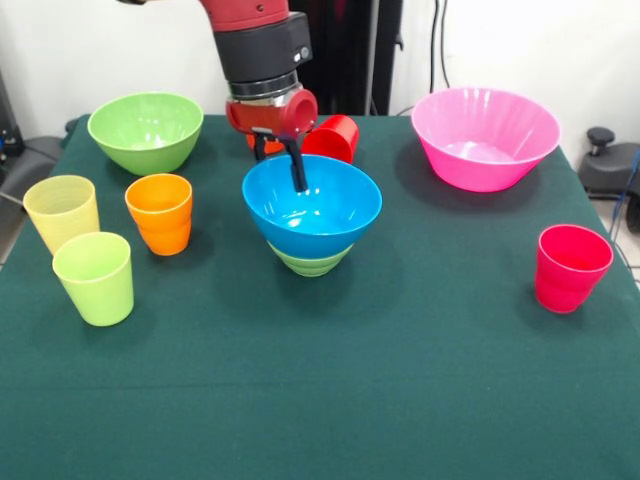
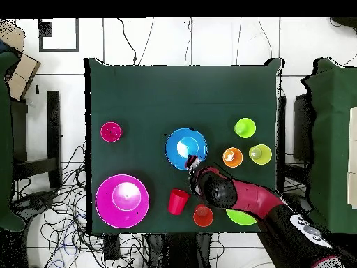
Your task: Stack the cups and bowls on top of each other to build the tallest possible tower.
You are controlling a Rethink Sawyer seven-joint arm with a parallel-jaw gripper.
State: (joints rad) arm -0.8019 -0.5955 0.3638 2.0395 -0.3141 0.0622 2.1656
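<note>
The blue bowl sits nested on the small light green bowl at mid-table; together they form the tower. My gripper is open at the blue bowl's far rim, with one finger inside the bowl and the other outside. In the overhead view the gripper is at the edge of the blue bowl. A red cup lies on its side behind the bowl. An orange cup stands near the robot's base and is mostly hidden in the front view.
The large green bowl stands at the far left and the pink bowl at the far right. The yellow cup, lime cup and orange cup stand at the left. A pinkish-red cup stands at the right.
</note>
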